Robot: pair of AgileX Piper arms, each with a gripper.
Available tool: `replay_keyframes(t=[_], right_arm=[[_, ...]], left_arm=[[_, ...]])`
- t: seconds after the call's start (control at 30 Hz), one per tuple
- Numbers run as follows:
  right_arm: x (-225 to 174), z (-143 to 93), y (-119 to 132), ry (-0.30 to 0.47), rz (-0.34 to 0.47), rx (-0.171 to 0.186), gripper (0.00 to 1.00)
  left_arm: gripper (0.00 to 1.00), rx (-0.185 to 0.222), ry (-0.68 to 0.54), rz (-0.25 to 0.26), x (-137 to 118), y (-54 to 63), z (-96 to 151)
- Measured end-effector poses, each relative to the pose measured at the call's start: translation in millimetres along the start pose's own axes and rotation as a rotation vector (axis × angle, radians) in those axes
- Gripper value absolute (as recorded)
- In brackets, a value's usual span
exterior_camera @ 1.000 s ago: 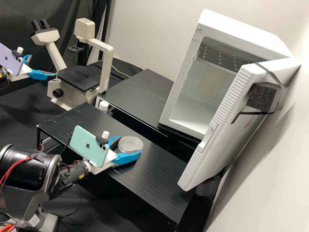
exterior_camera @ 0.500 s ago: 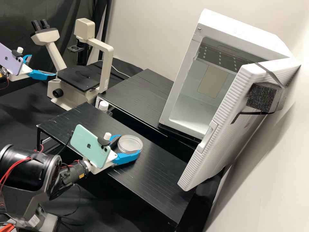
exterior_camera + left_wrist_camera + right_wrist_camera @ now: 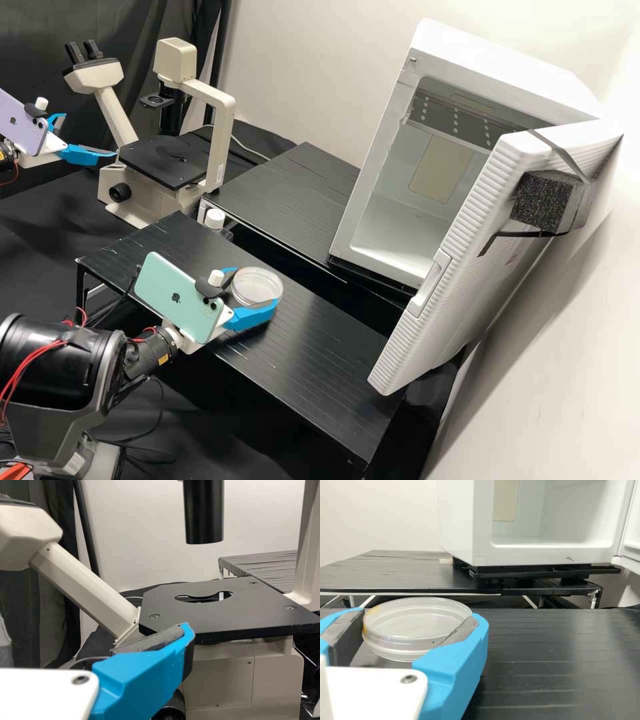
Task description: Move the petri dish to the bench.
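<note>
- The right gripper (image 3: 255,287) pinches the round dish (image 3: 259,283) over the front black table (image 3: 327,367), near its back edge.
- More tabletop runs past the dish toward the white door (image 3: 460,293).
- The left gripper (image 3: 90,135), fingers spread, is by the microscope (image 3: 219,133).

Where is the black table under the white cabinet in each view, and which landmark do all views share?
High view: the black table runs from the microscope to under the white cabinet.
Left wrist view: beyond the microscope's stage.
Right wrist view: beyond the petri dish, under the cabinet.
Shared landmark: the pale wall behind.
</note>
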Motion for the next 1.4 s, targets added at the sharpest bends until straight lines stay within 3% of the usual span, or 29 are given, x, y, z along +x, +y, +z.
replay_keyframes(t=[0.6, 0.63, 1.4], right_arm=[[0.1, 0.0, -4.3, -0.003, -0.022, -0.009, 0.0], [0.1, -0.1, -4.4, -0.002, -0.023, -0.009, 1.0], [-0.4, -1.1, -5.4, 0.005, -0.029, -0.009, 1.0]], left_arm=[[1.0, 0.0, 0.0, 0.0, 0.0, 0.0, 0.0], [1.0, 0.0, 0.0, 0.0, 0.0, 0.0, 0.0], [1.0, 0.0, 0.0, 0.0, 0.0, 0.0, 0.0]])
